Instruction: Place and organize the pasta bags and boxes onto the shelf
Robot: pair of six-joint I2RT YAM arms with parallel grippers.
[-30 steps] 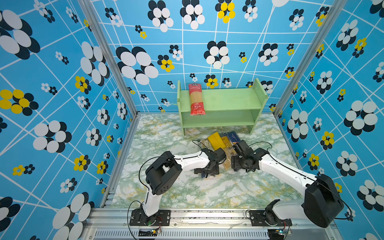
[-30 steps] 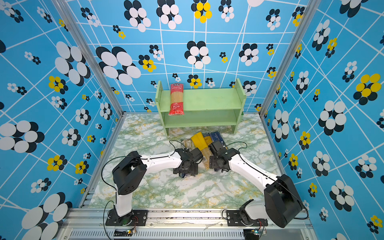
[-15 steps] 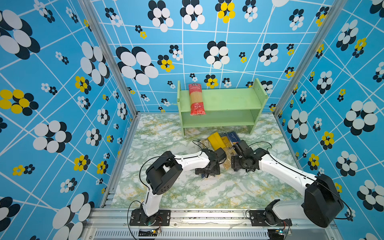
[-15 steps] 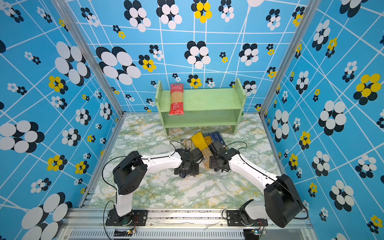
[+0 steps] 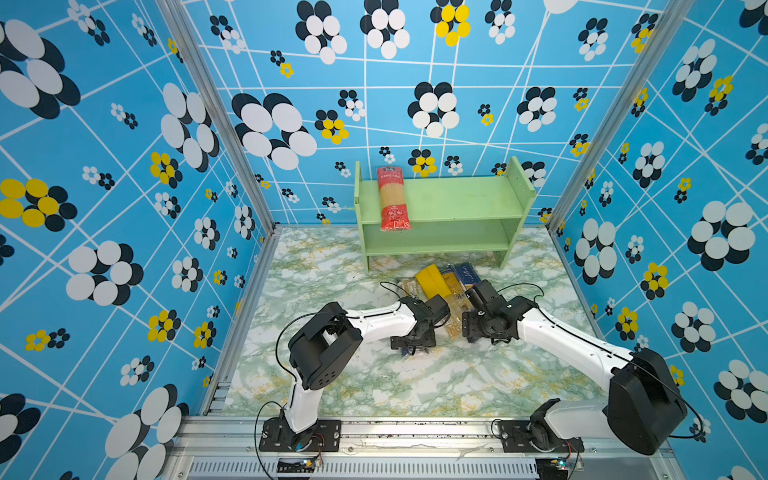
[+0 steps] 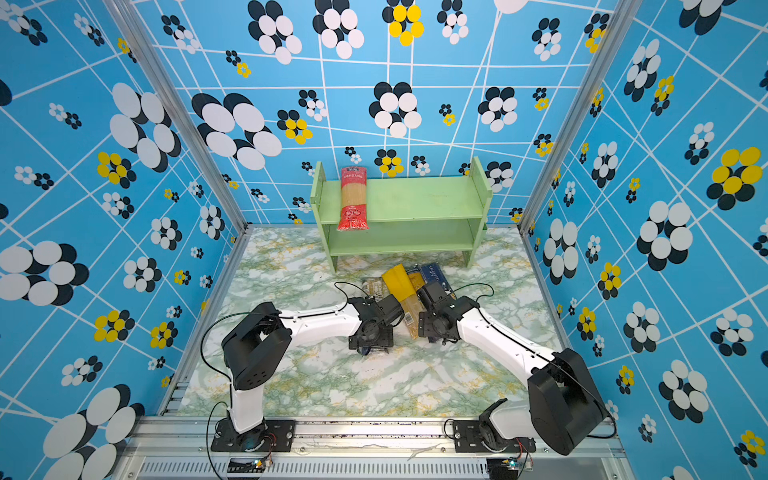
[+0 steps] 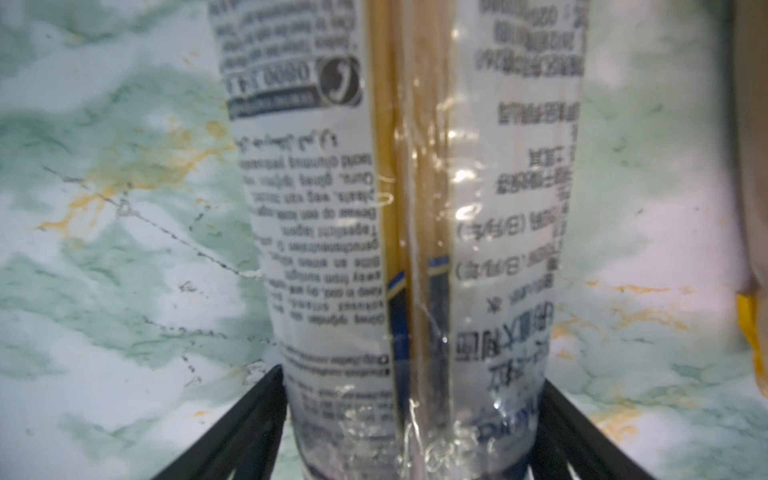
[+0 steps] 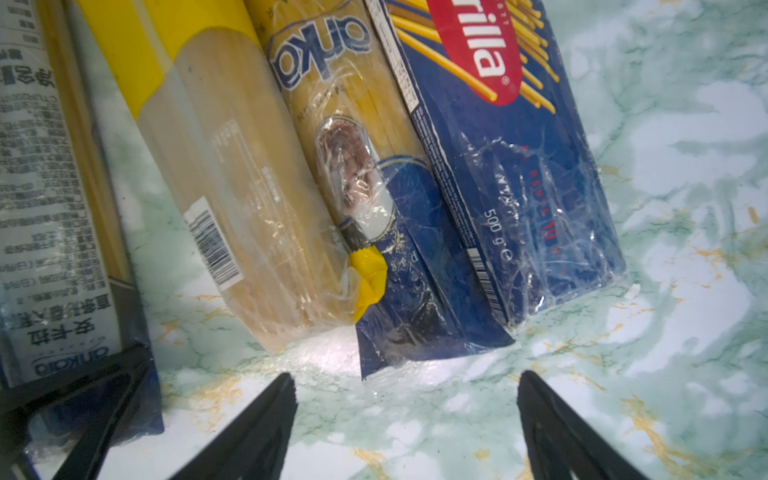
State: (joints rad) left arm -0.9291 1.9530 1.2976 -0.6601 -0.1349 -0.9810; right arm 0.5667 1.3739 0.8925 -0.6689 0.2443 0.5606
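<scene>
The red-ended bag [image 5: 392, 199] lies on the top tier of the green shelf [image 5: 461, 195], by its left end. The other packs lie side by side on the table in front of the shelf: a clear white-label bag [image 7: 415, 208], a yellow-topped bag [image 8: 224, 166], a blue-ended bag [image 8: 374, 187] and the dark blue Barilla box [image 8: 519, 166]. My left gripper [image 7: 413, 415] is low over the near end of the clear bag, its fingers closing in from both sides. My right gripper [image 8: 405, 390] stands open just short of the blue-ended bag's end, nothing between its fingers.
Patterned blue walls close in the marbled table [image 5: 374, 386] on three sides. The shelf's lower tier [image 5: 436, 239] holds nothing. The two arms' wrists sit close together at mid-table, on either side of the yellow-topped bag's near end [image 5: 453, 324].
My left gripper's jaws have narrowed around the clear bag. Neither arm has shifted noticeably, and the packs lie as before.
</scene>
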